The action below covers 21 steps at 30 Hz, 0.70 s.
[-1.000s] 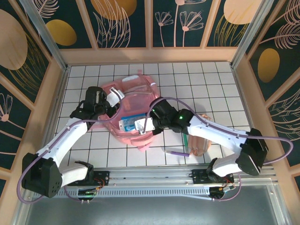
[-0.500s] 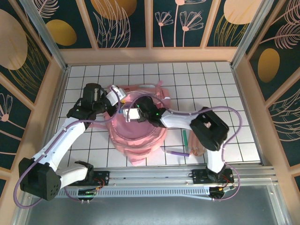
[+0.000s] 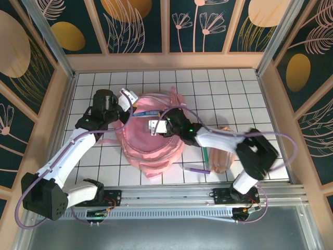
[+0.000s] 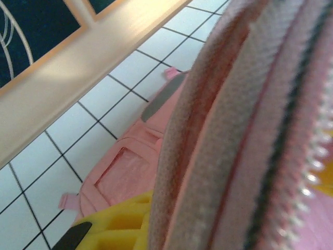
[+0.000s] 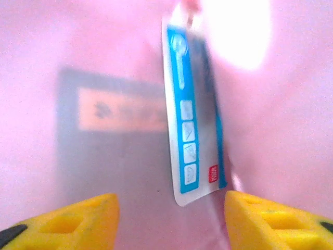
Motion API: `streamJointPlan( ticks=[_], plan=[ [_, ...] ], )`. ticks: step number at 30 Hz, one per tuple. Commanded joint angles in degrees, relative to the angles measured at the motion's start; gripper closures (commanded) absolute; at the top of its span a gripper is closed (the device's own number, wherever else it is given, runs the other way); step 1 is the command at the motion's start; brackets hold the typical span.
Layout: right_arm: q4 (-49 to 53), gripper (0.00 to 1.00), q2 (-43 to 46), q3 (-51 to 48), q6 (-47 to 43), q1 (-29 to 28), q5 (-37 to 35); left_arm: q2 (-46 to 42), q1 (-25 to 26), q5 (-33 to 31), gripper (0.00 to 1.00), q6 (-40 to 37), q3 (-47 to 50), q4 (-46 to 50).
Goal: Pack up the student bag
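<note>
The right fingers stand apart with nothing between them, pointing into the pink interior of the student bag. Just ahead of them a blue-and-white card package stands on edge, clear of both yellow tips. Behind it is a dark grey flat shape with an orange band, too blurred to name.

The left fingers are closed on the bag's rim. From the left wrist, the padded pink edge and its zipper run close across the lens, with one yellow fingertip underneath.

From above, the student bag lies on the white gridded counter, left of centre, with its mouth open upward. The left arm holds the opening's far-left edge. The right arm reaches in from the right, with its wrist over the middle of the bag. The blue-and-white package shows inside the opening near the far rim.

To the right of the bag, apart from it, a peach-pink pencil pouch lies on the counter. A green pen lies just beside the pouch, and a lilac pen-like stick lies nearer the front edge.
</note>
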<state>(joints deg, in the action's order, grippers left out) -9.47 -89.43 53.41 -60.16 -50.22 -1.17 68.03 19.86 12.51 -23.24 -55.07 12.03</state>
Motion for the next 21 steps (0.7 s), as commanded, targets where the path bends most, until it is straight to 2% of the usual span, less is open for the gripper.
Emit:
streamJointPlan(
  ticks=[1, 2, 3, 4, 6, 7, 9, 10, 14, 16, 18, 21],
  plan=[
    [4.1, 0.34, 13.0, -3.8, 10.2, 0.2, 18.4, 0.5, -0.1, -7.1, 1.00, 5.7, -1.0, -10.2],
    [3.7, 0.31, 16.3, -5.3, 13.9, 0.2, 19.2, 0.9, -0.1, -8.9, 1.00, 7.0, -1.0, -10.5],
    [2.4, 0.18, 19.0, -6.6, 18.6, 0.2, 18.2, 1.2, 0.0, -10.4, 1.00, 8.0, -1.0, -10.7],
    [-0.2, 0.01, 21.8, -8.3, 26.3, 0.2, 14.7, 1.4, -0.1, -12.1, 1.00, 9.2, -1.0, -11.0],
    [-4.3, 0.01, 26.0, -10.7, 43.8, 0.4, -1.7, 1.7, 0.0, -14.7, 1.00, 11.5, -1.0, -11.4],
    [-3.3, 0.01, 27.6, -11.3, 54.6, 1.0, -12.7, 1.9, -0.1, -16.1, 1.00, 12.8, -1.0, -11.7],
    [10.3, 0.01, 28.7, -9.5, 78.0, 3.4, -32.1, 2.3, -0.1, -17.5, 1.00, 14.4, -1.0, -11.8],
    [20.9, 0.01, 28.4, -7.8, 88.4, 6.6, -35.2, 2.5, 0.0, -17.8, 1.00, 15.0, -1.0, -11.8],
    [45.5, 0.02, 23.1, -5.8, 105.9, 25.4, -20.1, 3.4, -0.1, -15.3, 1.00, 15.8, -1.0, -12.1],
    [47.9, 0.05, 19.8, -8.3, 105.3, 32.0, -11.1, 3.5, -0.1, -13.8, 1.00, 15.9, 0.4, -12.0],
    [49.0, 0.05, 17.9, -10.7, 105.8, 34.9, -8.5, 3.3, -0.1, -13.4, 1.00, 15.9, 0.8, -12.2],
    [46.9, 0.07, 16.9, -12.4, 103.0, 35.4, -7.8, 3.1, -0.1, -13.4, 1.00, 14.8, 0.9, -11.7]
  ],
)
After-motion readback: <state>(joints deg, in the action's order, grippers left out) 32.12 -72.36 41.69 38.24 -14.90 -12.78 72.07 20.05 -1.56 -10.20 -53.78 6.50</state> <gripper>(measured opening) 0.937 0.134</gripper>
